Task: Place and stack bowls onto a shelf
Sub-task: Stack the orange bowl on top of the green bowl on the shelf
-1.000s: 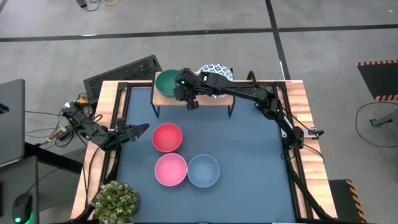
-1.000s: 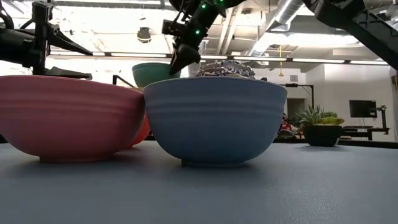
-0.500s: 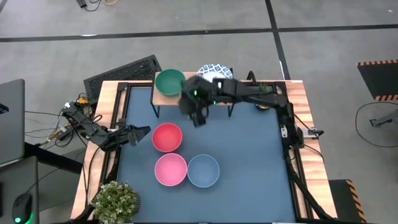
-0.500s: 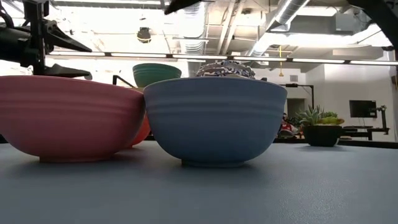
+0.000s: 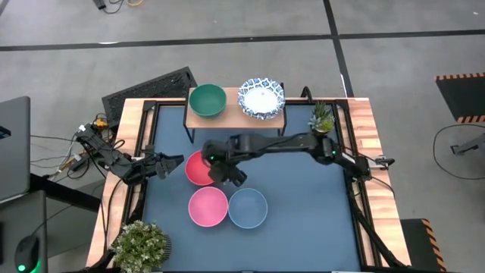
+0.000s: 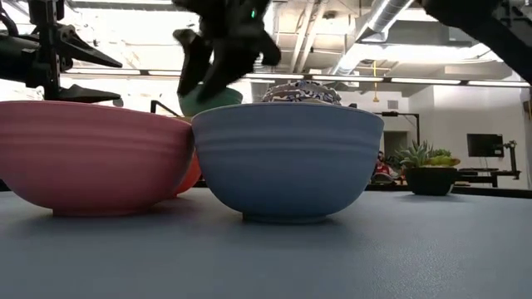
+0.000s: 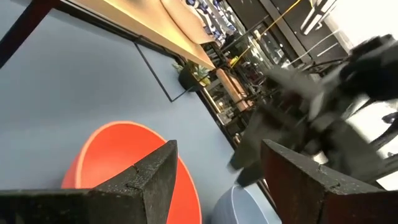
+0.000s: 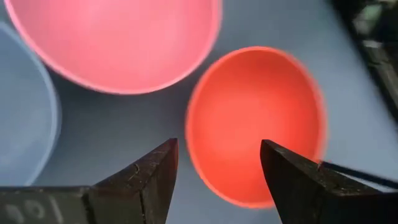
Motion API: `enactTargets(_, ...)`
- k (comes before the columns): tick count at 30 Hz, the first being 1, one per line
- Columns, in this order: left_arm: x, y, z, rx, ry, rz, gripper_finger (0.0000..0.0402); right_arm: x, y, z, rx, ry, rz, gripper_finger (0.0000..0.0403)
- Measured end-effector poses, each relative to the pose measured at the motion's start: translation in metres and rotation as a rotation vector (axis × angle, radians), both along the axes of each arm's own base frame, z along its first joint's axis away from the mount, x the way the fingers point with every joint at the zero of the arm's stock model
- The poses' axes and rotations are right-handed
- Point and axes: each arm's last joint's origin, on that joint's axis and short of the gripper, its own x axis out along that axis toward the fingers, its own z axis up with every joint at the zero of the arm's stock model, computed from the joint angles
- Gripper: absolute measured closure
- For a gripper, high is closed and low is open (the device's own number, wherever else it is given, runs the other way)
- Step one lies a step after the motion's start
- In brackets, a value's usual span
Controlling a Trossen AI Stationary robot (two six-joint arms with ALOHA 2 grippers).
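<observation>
On the shelf (image 5: 235, 116) at the far edge stand a green bowl (image 5: 207, 100) and a white bowl with a blue-patterned rim (image 5: 261, 98). A red bowl (image 5: 198, 168), a pink bowl (image 5: 208, 206) and a light blue bowl (image 5: 247, 208) rest on their bases on the blue mat. My right gripper (image 8: 217, 146) hovers open above the red bowl (image 8: 255, 124), over its right rim (image 5: 223, 171), touching nothing. My left gripper (image 5: 170, 161) waits open just left of the red bowl (image 7: 130, 162).
A small potted plant (image 5: 322, 117) stands at the table's far right, and a bushy plant (image 5: 140, 243) at the near left corner. The three bowls on the mat sit close together. Bare blue mat (image 5: 303, 197) lies to the right of them.
My right gripper has left the shelf beside the green bowl and swung toward the near edge and down, ending above the red bowl. The green bowl stays on the shelf.
</observation>
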Motion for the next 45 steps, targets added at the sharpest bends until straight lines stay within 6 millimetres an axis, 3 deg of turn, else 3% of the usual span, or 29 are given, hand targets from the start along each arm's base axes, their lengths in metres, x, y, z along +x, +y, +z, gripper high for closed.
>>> enactTargets(6,0.000,0.000,0.000,0.006,0.003,0.002,0.0187,0.013,0.004,-0.038,-0.033,0.054,0.044,0.0148)
enactTargets(13,0.000,0.000,0.000,-0.006,-0.003,0.001,0.0187,0.022,-0.007,-0.082,-0.143,0.147,-0.024,0.0160)
enactTargets(16,0.000,0.000,0.000,-0.010,-0.005,0.002,0.0187,0.023,-0.009,-0.088,-0.196,0.155,-0.050,0.0209)
enactTargets(22,0.000,0.000,0.000,-0.011,-0.005,0.002,0.0187,0.021,-0.009,-0.087,-0.201,0.179,-0.073,0.0376)
enactTargets(29,0.000,0.000,0.000,-0.001,-0.001,0.007,0.0187,0.003,-0.013,-0.042,-0.170,0.165,-0.109,0.0379)
enactTargets(35,0.000,0.000,0.000,-0.001,0.000,0.008,0.0187,-0.028,-0.023,0.032,0.048,0.082,-0.121,0.0379)
enactTargets(40,0.000,0.000,0.000,0.000,0.000,0.010,0.0187,-0.056,-0.033,0.107,0.214,-0.167,-0.122,0.0379)
enactTargets(45,0.000,0.001,0.000,0.003,0.003,0.022,0.0187,-0.069,-0.064,0.165,0.142,-0.528,-0.267,0.0379)
